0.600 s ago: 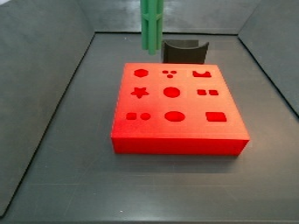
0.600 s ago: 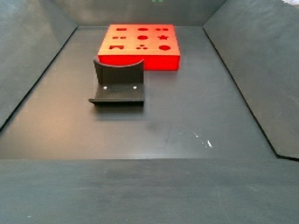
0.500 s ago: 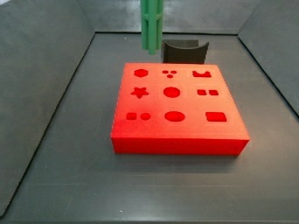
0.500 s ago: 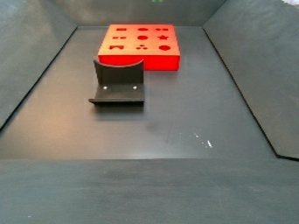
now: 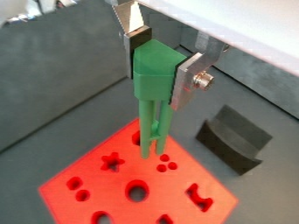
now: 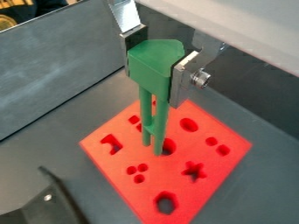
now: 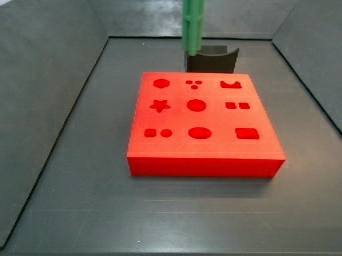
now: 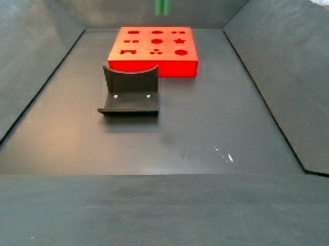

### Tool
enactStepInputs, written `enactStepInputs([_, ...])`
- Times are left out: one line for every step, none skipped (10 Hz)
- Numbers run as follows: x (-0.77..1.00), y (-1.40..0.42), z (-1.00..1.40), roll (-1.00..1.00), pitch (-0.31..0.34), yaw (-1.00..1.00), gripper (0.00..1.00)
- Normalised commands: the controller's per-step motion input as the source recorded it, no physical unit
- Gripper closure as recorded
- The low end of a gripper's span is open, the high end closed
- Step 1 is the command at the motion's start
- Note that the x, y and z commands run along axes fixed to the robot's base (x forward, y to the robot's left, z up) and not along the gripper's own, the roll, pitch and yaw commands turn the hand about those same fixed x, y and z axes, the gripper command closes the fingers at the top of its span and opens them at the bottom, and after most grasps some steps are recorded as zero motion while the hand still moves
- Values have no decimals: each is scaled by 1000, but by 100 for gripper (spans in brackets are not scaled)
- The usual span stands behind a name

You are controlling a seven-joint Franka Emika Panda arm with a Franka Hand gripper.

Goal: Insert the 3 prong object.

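Your end effector [image 5: 158, 66] is clenched on the long green plastic three-prong bar [image 5: 153, 101], hanging upright, prongs down, over the flat red plastic block [image 5: 135, 179] with shaped holes.

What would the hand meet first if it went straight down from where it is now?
The hand, shut on the 3 prong object, points down at the red block. The prongs would probably meet its top first, near the three small holes.

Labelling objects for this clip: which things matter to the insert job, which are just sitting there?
Job: 3 prong object, held upright in the gripper above the red block with its three-hole socket.
Bystander: fixture, on the floor beside the block.
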Motion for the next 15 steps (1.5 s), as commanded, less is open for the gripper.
enactStepInputs([823, 477, -483, 0, -44, -91, 100])
enactStepInputs([800, 429, -526, 0, -39, -103, 100])
enactStepInputs([600, 214, -460, 13, 0, -157, 100])
enactStepInputs([0, 0, -26, 30, 10, 0, 100])
enactStepInputs([31, 0, -37, -1, 0, -23, 100])
enactStepInputs([9, 0, -106, -70, -90, 0, 100])
enactStepInputs([0, 0, -317, -10, -117, -9, 100])
enactStepInputs([-37, 9, -220, -11, -104, -306, 100])
enactStepInputs([-97, 0, -211, 0, -97, -309, 100])
enactStepInputs([-103, 80, -146, 0, -67, -240, 100])
enactStepInputs([-174, 166, -157, 0, -76, -231, 100])
enactStepInputs([-149, 126, -206, 24, -47, -174, 100])
enactStepInputs([-9, 60, -226, 56, -30, -60, 100])
enactStepInputs([0, 0, -249, 86, -20, 0, 100])
enactStepInputs([0, -126, -246, 159, 0, 74, 100])
